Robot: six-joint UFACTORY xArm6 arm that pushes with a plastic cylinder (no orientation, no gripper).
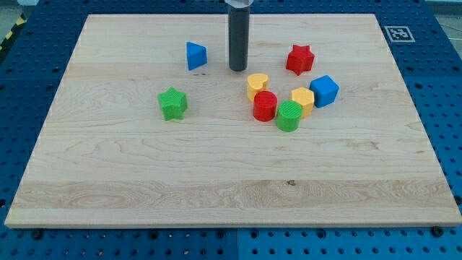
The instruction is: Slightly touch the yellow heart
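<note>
Lab: blue perforated bench (pixel 43 29), fiducial marker (pixel 398 32)

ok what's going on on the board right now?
My tip rests on the wooden board, just up and to the view's left of the yellow heart, close but not yet touching. The heart sits at the top of a cluster with the red cylinder, green cylinder, a second yellow block and blue cube.

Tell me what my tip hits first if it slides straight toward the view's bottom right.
Probably the yellow heart: it sits just down-right of my tip, nothing between them. The red cylinder lies beyond.
</note>
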